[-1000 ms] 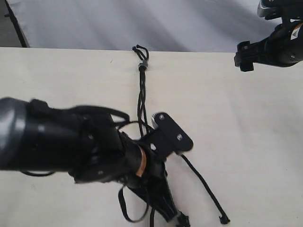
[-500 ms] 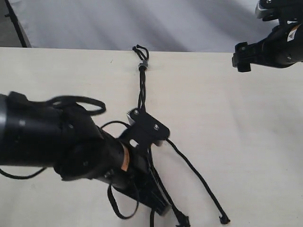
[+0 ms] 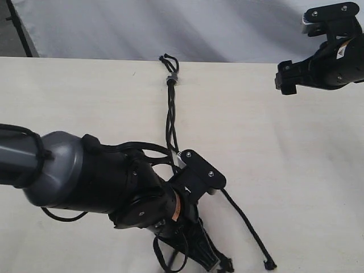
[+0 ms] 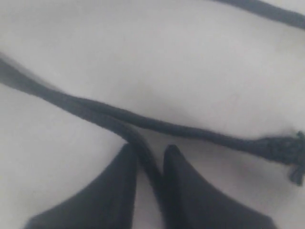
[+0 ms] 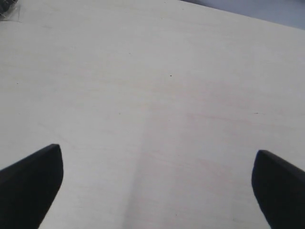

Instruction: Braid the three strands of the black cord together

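Observation:
The black cord (image 3: 170, 119) lies down the middle of the pale table, its grey-banded knot (image 3: 172, 76) at the far end, its upper part twisted together. One loose strand (image 3: 245, 223) trails to the near right and ends in a frayed tip (image 3: 269, 264). My left gripper (image 3: 209, 260) is low over the strands at the near edge. In the left wrist view its jaws (image 4: 150, 153) stand slightly apart, open, with a strand (image 4: 143, 143) running loosely between them and another strand (image 4: 200, 133) lying just beyond. My right gripper (image 3: 289, 78) hovers wide open at the far right, over bare table (image 5: 158, 151).
The left arm's bulky body (image 3: 96, 176) and its cables cover the near-left table and hide the lower parts of the strands. A white backdrop (image 3: 170, 25) rises behind the table's far edge.
My left gripper's jaws have parted from shut, and the arm swung left, then back right and nearer. The right gripper shifted slightly left and turned.

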### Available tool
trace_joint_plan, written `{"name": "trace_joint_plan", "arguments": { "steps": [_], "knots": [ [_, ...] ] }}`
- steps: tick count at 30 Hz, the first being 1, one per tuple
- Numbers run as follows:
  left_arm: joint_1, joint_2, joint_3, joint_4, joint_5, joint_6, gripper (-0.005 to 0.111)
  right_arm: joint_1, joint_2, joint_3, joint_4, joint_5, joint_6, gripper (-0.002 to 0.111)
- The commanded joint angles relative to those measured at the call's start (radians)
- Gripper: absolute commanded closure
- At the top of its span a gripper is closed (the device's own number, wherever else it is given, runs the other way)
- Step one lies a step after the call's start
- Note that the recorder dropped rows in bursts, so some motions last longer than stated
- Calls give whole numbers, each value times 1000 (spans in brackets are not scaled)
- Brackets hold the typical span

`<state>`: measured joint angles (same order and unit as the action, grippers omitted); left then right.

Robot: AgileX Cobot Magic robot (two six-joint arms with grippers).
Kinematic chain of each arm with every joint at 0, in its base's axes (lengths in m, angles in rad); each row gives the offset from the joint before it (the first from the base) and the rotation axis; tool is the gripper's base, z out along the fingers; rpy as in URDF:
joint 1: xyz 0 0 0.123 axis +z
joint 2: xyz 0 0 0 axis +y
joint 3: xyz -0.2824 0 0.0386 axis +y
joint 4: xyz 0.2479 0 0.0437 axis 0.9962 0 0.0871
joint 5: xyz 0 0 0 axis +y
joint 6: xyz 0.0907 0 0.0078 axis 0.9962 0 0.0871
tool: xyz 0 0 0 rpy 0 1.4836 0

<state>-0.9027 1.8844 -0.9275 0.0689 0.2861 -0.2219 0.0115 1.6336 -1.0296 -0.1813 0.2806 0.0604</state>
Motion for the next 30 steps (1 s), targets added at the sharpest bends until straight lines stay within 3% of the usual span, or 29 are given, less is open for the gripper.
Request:
{"name": "trace_joint_plan", "arguments": {
  "steps": [1, 6, 9, 14, 18, 23, 27, 30],
  "knots": [
    [-5, 6, -23, 75, 165, -17, 106, -7, 0, 1, 1, -13, 4, 4],
    [55, -95, -40, 268, 211, -146, 106, -7, 0, 1, 1, -13, 4, 4],
    [133, -140, -38, 362, 264, -186, 106, -7, 0, 1, 1, -13, 4, 4],
    [285, -148, 0, 370, 276, -197, 106, -7, 0, 1, 1, -13, 4, 4],
    [352, -148, 73, 370, 175, -197, 106, -7, 0, 1, 1, -13, 4, 4],
    [357, -148, 130, 369, 56, -197, 105, -3, 0, 1, 46, 38, 4, 4],
    [357, -148, 130, 368, 67, -240, 86, 45, 0, -5, 57, 146, -40, 4],
    [357, -140, 130, 368, 76, -240, 58, 123, 0, -5, 60, 185, -60, 4]
  ]
}}
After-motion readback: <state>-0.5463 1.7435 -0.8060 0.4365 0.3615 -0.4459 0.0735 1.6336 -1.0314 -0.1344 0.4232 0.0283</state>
